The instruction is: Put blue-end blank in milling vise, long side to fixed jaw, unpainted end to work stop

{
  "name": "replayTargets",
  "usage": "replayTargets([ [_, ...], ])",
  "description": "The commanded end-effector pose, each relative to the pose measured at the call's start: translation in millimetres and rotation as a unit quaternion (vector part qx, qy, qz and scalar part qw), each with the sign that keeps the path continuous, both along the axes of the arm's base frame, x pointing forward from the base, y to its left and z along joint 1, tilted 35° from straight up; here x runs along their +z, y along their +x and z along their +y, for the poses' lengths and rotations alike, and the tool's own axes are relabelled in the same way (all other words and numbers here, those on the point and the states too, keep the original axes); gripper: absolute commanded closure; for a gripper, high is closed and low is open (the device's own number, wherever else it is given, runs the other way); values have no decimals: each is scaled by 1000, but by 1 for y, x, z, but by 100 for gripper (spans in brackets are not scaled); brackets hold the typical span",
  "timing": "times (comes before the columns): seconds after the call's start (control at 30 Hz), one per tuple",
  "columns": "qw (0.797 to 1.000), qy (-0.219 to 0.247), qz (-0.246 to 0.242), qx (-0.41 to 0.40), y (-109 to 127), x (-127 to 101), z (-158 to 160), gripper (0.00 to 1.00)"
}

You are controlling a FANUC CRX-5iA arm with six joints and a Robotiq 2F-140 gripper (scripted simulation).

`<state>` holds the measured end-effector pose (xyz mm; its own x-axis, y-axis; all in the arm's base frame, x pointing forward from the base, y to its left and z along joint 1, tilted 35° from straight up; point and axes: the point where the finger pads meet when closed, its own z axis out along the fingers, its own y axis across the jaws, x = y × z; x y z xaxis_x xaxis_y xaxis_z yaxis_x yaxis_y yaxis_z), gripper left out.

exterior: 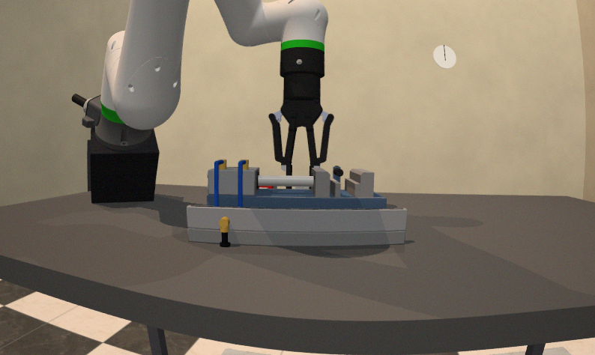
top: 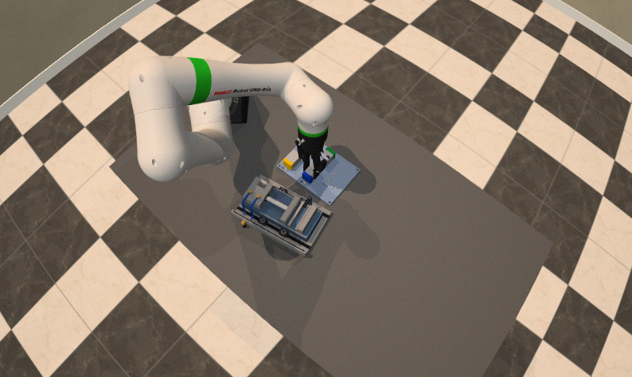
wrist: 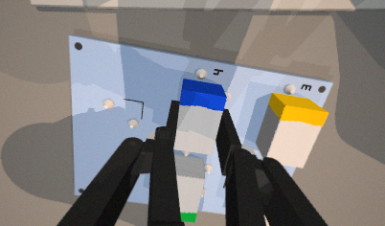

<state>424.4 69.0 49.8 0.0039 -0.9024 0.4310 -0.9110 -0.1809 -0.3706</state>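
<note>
The blank with the blue end [wrist: 199,117] lies lengthwise between my fingers over the light blue plate [wrist: 136,118]. My gripper [wrist: 197,117] is shut on its long sides, near the middle. It is low over the plate, and I cannot tell whether it still touches. In the top view the gripper [top: 314,174] points straight down over the plate [top: 321,173], with the blue end [top: 307,176] showing beside the fingers. The milling vise [top: 282,212] stands just in front of the plate, its jaws apart. In the exterior view the vise [exterior: 296,207] hides the plate and the fingertips [exterior: 299,169].
A yellow-ended blank [wrist: 291,129] stands on the plate to the right of my fingers, and a green-ended blank [wrist: 189,192] lies behind the held one. Small pins stick up from the plate. The vise's hosed end [exterior: 231,180] is at the left and the plain end block [exterior: 360,181] at the right.
</note>
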Motion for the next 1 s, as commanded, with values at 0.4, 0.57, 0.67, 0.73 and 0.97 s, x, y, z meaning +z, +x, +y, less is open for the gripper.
replayTargets([
  [0.4, 1000, 0, 0, 0, 0, 0, 0, 90],
  [0.57, 1000, 0, 0, 0, 0, 0, 0, 90],
  [0.67, 1000, 0, 0, 0, 0, 0, 0, 90],
  [0.73, 1000, 0, 0, 0, 0, 0, 0, 90],
  [0.97, 1000, 0, 0, 0, -2, 5, 3, 90],
])
